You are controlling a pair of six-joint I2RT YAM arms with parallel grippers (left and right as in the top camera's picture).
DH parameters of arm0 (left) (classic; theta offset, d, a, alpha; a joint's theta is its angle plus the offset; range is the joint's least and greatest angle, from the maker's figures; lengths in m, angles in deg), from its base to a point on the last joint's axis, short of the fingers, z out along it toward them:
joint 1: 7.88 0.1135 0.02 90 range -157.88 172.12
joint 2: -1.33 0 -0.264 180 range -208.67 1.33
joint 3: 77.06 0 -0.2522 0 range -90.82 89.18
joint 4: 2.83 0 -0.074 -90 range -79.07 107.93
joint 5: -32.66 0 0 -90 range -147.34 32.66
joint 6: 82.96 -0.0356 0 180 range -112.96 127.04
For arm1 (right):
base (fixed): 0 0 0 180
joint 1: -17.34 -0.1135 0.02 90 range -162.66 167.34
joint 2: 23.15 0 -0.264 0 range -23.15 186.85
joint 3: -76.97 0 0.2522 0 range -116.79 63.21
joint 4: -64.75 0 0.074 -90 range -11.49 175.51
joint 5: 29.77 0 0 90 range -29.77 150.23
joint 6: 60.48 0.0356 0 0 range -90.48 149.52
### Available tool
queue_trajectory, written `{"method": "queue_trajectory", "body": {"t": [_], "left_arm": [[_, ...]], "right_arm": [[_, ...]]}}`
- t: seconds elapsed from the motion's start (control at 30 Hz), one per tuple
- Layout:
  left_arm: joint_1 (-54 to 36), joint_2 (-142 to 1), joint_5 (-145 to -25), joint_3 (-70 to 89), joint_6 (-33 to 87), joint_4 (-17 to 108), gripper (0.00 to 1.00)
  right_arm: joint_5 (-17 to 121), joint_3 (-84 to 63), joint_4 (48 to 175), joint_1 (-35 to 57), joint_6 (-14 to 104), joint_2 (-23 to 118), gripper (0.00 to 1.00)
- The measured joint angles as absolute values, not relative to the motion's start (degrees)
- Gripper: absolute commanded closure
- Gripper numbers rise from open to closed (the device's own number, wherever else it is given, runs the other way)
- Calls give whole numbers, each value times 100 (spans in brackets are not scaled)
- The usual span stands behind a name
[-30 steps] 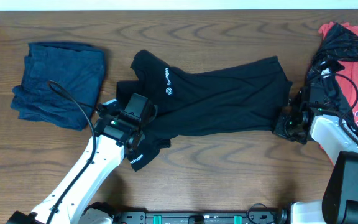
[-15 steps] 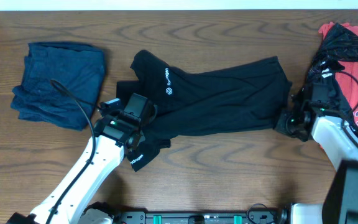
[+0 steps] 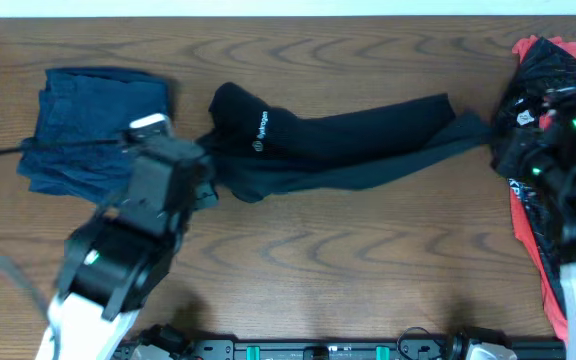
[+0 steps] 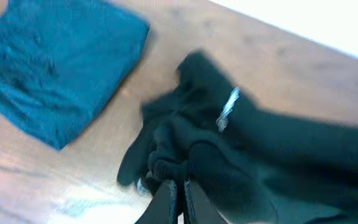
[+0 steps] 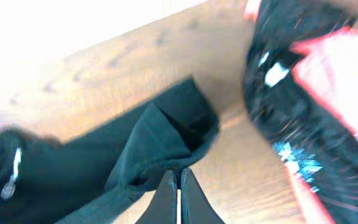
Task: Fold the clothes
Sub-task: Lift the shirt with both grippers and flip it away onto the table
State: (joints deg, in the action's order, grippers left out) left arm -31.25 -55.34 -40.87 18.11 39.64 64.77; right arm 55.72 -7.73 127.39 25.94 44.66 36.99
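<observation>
The black T-shirt (image 3: 348,140) with small white logos hangs bunched into a long band between my two grippers, partly lifted off the table. My left gripper (image 3: 206,172) is shut on its crumpled left end (image 4: 185,149); in the left wrist view the gripper (image 4: 180,186) has black cloth between its fingertips. At the shirt's right end (image 5: 160,137), my right gripper (image 3: 492,140) pinches the hem, and in the right wrist view this gripper (image 5: 178,177) is closed on the fabric edge. The dark blue garment (image 3: 93,125) lies folded at the left.
Red and black-patterned tops (image 3: 548,70) lie heaped at the table's right edge, close behind my right arm, and show in the right wrist view as a pile (image 5: 309,81). The dark blue garment (image 4: 48,68) sits just left of my left gripper. Bare wooden table (image 3: 348,260) lies toward the front.
Both arms rose and moved toward the back, pulling apart. The flat T-shirt got lifted and stretched into a narrow band, its lower half off the table.
</observation>
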Motion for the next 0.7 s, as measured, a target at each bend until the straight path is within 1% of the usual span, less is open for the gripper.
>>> {"method": "queue_trajectory", "body": {"t": [0.23, 0.43, 0.6, 0.7], "left_arm": [[-2710, -4852, -4118, 1304, 3955, 6202, 94], [-2664, -4432, -4177, 974, 3898, 5699, 94], [-2662, -4570, -4199, 956, 3697, 5448, 94], [-2662, -4909, -4199, 954, 3669, 5420, 94]], "right_arm": [[6171, -1723, 13043, 2594, 4464, 3225, 99], [6676, -2313, 13039, 2594, 4464, 3120, 99], [6907, -2440, 12870, 2594, 4464, 3201, 99], [6907, -2469, 12883, 2594, 4455, 3533, 99]]}}
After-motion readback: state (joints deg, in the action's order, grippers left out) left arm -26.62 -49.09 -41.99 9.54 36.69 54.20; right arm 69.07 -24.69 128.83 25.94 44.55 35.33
